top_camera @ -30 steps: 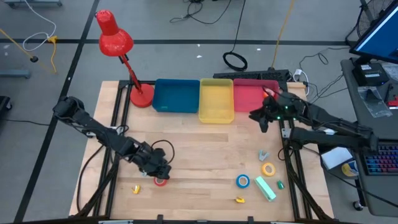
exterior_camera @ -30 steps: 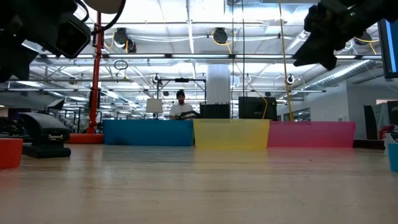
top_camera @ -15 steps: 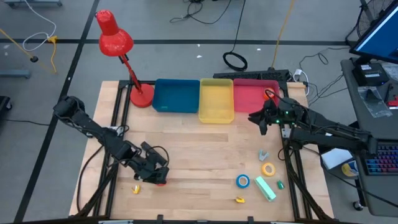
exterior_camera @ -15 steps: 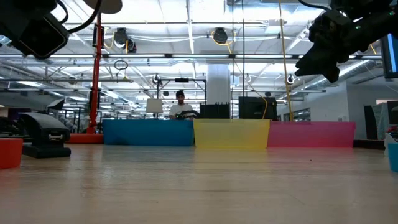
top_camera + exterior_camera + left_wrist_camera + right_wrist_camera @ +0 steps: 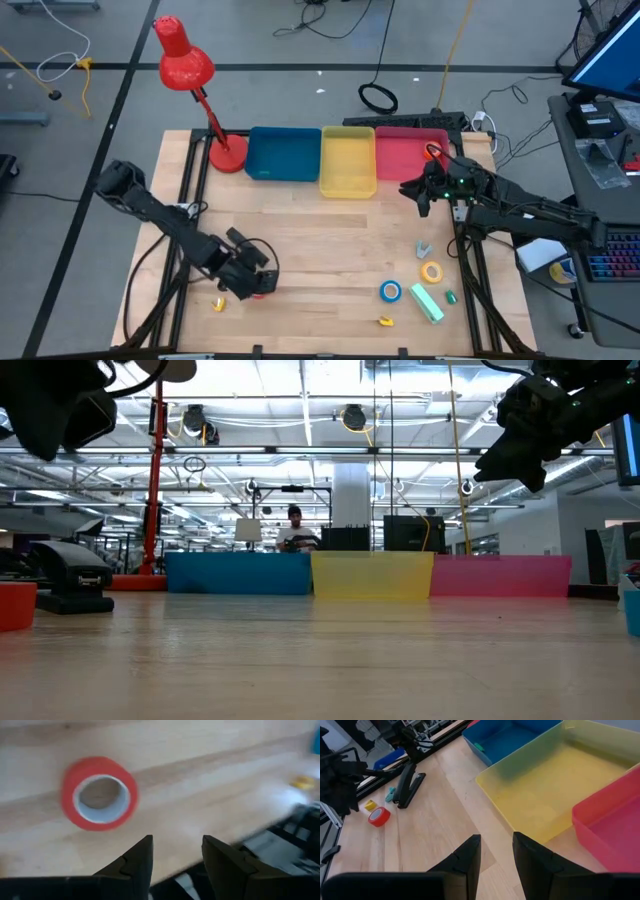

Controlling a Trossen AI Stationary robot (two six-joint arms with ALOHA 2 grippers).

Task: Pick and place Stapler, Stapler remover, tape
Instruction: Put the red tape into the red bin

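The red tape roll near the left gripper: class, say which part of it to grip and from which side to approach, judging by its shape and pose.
The red tape roll lies flat on the table, its hole facing up. Probably best to come straight down with the left gripper and pinch across the ring's outer wall, or put one finger in the hole and one outside. Its flat pose leaves little side wall for a level approach.

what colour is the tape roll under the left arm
Red tape roll, clearest in the left wrist view.

the left end effector [image 5: 262, 289] is still above the red tape [image 5: 99, 792].
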